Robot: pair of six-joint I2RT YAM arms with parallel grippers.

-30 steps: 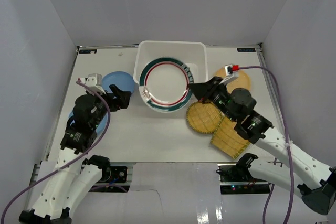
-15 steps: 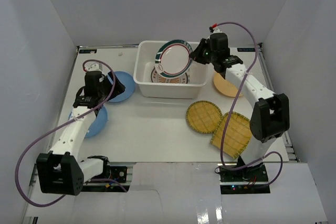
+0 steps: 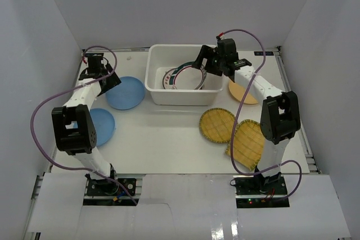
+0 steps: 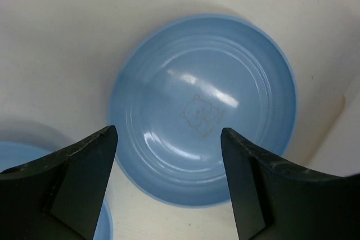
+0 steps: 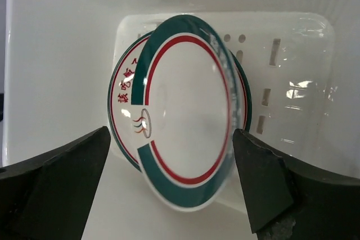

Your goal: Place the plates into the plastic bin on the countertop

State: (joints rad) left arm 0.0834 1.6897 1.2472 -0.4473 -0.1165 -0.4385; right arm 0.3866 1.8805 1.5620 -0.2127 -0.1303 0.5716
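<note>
The white plastic bin (image 3: 154, 77) stands at the back middle of the countertop (image 3: 163, 139). A white plate with a green-red rim (image 5: 185, 122) sits tilted inside it, leaning over another plate with red lettering (image 5: 125, 91). My right gripper (image 5: 171, 139) is open just above the tilted plate, fingers apart from it, also seen over the bin's right side (image 3: 201, 66). My left gripper (image 4: 167, 133) hangs open over a light blue plate (image 4: 202, 105) left of the bin (image 3: 125, 92). A second light blue plate (image 3: 101, 127) lies nearer.
A tan plate (image 3: 243, 94) lies right of the bin, partly under the right arm. Two woven bamboo plates (image 3: 218, 126) (image 3: 249, 144) overlap at the front right. The bin's corner (image 4: 343, 139) is close to the blue plate's right side.
My right gripper has opened and let go of the green-red rimmed plate, which has dropped lower into the bin. The left gripper moved back and left over the blue plate.
</note>
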